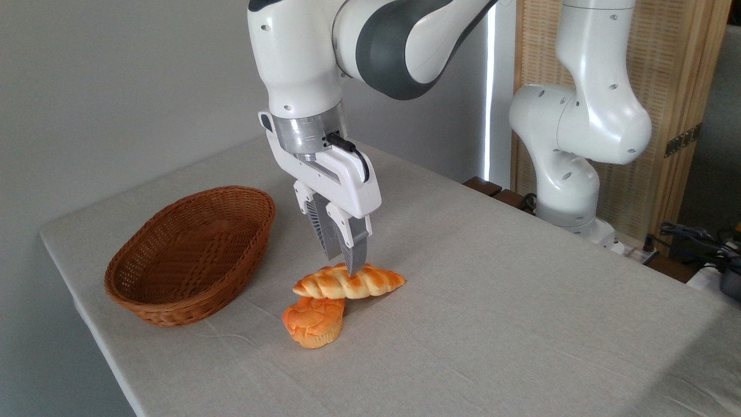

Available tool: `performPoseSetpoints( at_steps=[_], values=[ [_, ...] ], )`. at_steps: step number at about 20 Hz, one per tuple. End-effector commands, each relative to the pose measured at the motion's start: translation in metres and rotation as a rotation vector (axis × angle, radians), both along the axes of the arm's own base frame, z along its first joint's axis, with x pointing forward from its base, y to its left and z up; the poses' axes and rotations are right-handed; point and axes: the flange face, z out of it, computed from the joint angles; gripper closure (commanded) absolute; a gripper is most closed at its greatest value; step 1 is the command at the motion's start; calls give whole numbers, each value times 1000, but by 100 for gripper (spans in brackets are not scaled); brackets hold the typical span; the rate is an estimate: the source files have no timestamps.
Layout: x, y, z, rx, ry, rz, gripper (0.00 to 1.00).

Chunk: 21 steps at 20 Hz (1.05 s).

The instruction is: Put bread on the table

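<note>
Bread (349, 282): long braided loaf, golden-orange with paler ridges, at centre frame, slightly left of the middle. Its long axis runs nearly level across the picture, left tip a little lower than the right, tapered ends pointing left and right. Whether its underside rests on the cloth or is just above cannot be told; a shadow lies close beneath.

End effector (346, 263): pointing straight down from the white arm, its two ribbed grey fingers opening just above the loaf's middle, one on the far side and one on the near side, no longer pinching it.

Muffin-shaped bun (313, 322): short, round, orange, on the cloth just in front of the loaf's left half; its top edge meets the loaf's lower edge in the picture, true contact unclear.

Wicker basket (191, 255): brown, oval, at left of frame, apart from the loaf.

Worktop (492, 301): light grey-beige cloth, rounded corners, filling the lower frame.

Arm base (570, 133): white, at upper right, beyond the far edge of the worktop.
</note>
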Motion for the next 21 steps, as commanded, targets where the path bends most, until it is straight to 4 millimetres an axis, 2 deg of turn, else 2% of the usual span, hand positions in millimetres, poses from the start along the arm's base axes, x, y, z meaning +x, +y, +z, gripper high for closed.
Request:
performPoseSetpoints(
  at_steps=[1,3,6,8,10,12,15,18,21],
  values=[
    [-1,0,3,-14,-11,-14,0],
    [4,0,22,-15,-51,-9,0],
    [14,3,72,-54,-136,42,0],
    [15,-8,110,-82,-154,104,0],
    [14,-16,138,-80,-174,140,0],
    [11,-13,143,-77,-143,146,0],
    [10,-12,131,-23,-98,120,0],
    [17,-12,119,3,-77,108,0],
    [18,-10,119,4,-76,113,0]
  ],
)
